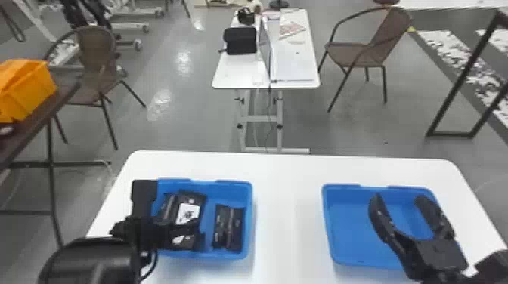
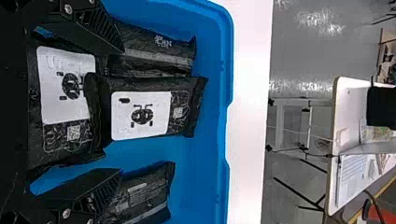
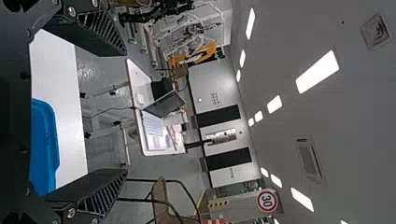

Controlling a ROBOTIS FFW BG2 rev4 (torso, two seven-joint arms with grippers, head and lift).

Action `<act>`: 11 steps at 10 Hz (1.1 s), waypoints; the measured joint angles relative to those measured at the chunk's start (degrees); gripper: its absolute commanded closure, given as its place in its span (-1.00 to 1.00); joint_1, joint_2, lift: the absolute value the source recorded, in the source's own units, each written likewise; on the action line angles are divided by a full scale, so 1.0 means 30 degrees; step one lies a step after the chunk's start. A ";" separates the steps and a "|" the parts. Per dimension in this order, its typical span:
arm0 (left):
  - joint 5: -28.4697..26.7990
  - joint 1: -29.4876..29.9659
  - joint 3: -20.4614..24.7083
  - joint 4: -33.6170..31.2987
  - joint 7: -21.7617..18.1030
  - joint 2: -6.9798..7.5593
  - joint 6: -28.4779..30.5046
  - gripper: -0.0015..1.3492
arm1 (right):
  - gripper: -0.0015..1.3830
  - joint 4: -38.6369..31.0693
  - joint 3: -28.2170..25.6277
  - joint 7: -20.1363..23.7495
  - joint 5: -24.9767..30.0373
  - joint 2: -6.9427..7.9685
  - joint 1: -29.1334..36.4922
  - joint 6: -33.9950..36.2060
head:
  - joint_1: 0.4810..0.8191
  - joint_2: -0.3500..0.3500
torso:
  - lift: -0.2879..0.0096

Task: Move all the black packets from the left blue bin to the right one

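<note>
The left arm (image 1: 94, 260), foremost, hides one corner of the left bin (image 1: 226, 183); the left gripper (image 1: 172, 213) is open above four visible packets (image 1: 189, 211). The right gripper (image 1: 399, 198) is open over the right bin (image 1: 346, 241). Two brown chairs (image 1: 364, 54) stand beyond.

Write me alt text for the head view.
Black packets lie in the left blue bin on a white table; the right bin looks empty. The left gripper is at the left bin, the right gripper, open, over the other. Furniture stands behind.
</note>
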 measured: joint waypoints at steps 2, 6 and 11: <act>-0.0226 -0.0917 -0.0005 0.1562 -0.0270 0.0138 -0.0639 -0.82 | -0.81 0.0113 0.0049 0.0024 -0.0077 0.0000 -0.0033 0.0000 | 0.27 0.19 | 0.94; -0.0971 -0.2665 -0.0100 0.4527 -0.0536 0.0349 -0.1066 -0.80 | -0.81 0.0308 0.0055 0.0123 -0.0245 0.0000 -0.0092 0.0000 | 0.27 0.20 | 0.94; -0.0560 -0.4186 -0.0244 0.7679 -0.1152 0.0592 -0.2010 -0.32 | -0.81 0.0510 0.0055 0.0207 -0.0432 0.0000 -0.0151 0.0000 | 0.27 0.17 | 0.94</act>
